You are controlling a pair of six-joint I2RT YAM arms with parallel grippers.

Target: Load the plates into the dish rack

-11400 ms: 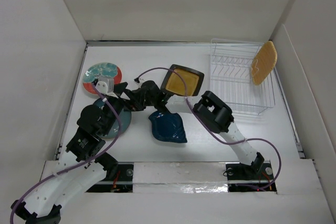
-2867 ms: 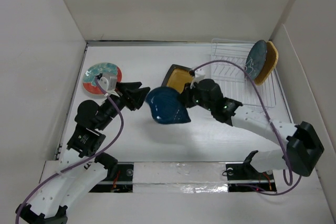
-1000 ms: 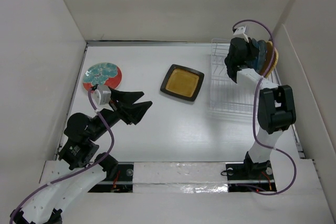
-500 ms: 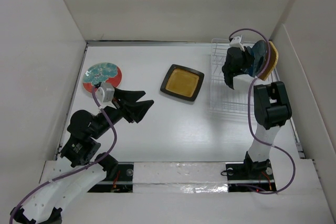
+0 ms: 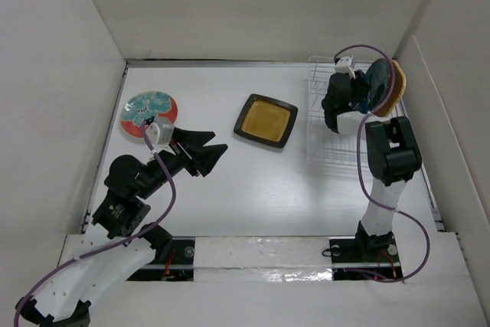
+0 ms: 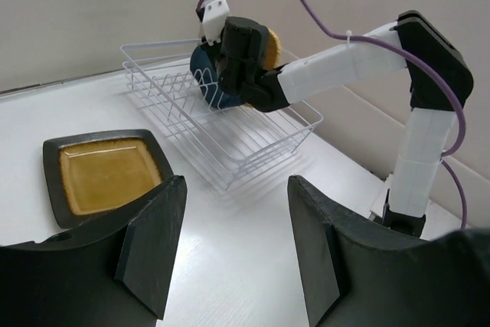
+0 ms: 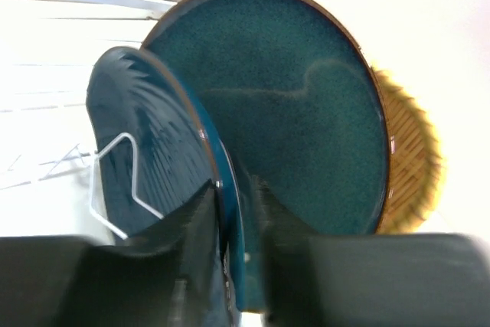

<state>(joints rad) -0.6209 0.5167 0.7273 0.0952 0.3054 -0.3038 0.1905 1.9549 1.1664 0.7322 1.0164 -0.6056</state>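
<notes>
The dark blue leaf-shaped plate (image 7: 145, 151) stands on edge in the white dish rack (image 5: 348, 124), in front of the round grey-teal plate (image 7: 306, 128) and the orange plate (image 7: 409, 166). My right gripper (image 7: 237, 204) straddles the blue plate's rim. Its jaws are slightly parted, with a thin gap on one side. The mustard square plate (image 5: 266, 120) lies flat mid-table. The floral red-rimmed plate (image 5: 145, 106) lies at the far left. My left gripper (image 5: 217, 145) hovers open and empty over bare table, between those two plates.
White walls enclose the table on three sides. The rack sits hard against the right wall, and my right arm (image 5: 387, 155) reaches up over it. A purple cable (image 5: 360, 51) loops above the rack. The rack's slots (image 6: 253, 139) left of the plates hold nothing.
My right gripper's jaws have spread a little off the dark blue plate's rim, and the plate stays in the rack. My left gripper has drifted slightly right.
</notes>
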